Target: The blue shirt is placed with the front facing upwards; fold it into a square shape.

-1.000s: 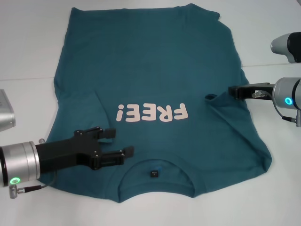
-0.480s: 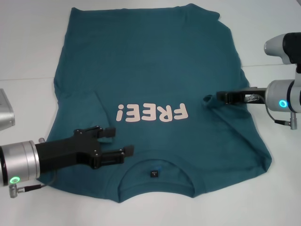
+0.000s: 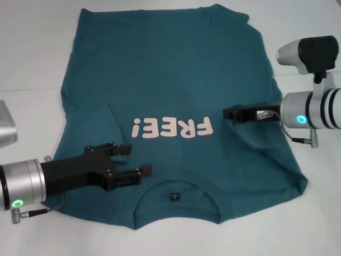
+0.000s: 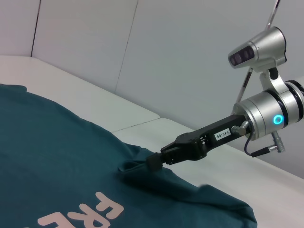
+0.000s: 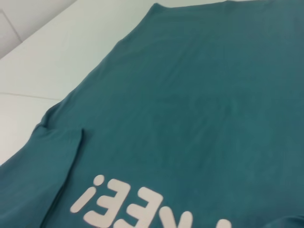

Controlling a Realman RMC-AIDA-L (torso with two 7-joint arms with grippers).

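Observation:
The blue shirt (image 3: 170,80) lies flat on the white table, front up, with the pale "FREE!" print (image 3: 173,128) and the collar (image 3: 178,188) at the near edge. My left gripper (image 3: 137,159) is open over the shoulder area just left of the collar. My right gripper (image 3: 229,113) is shut on a pinch of the shirt's right sleeve fabric and holds it raised beside the print. The left wrist view shows that pinch at the right gripper (image 4: 154,161), with the shirt (image 4: 57,156) bunched up there. In the right wrist view the shirt (image 5: 190,95) fills the picture, with a sleeve crease near the print.
My left arm's wrist camera shows at the head view's left edge. Bare white table (image 3: 32,53) surrounds the shirt on the left, right and far sides. A pale wall rises behind the table in the left wrist view.
My right gripper has moved leftwards over the shirt and shut on the sleeve fabric beside the print. The left arm has stayed where it was.

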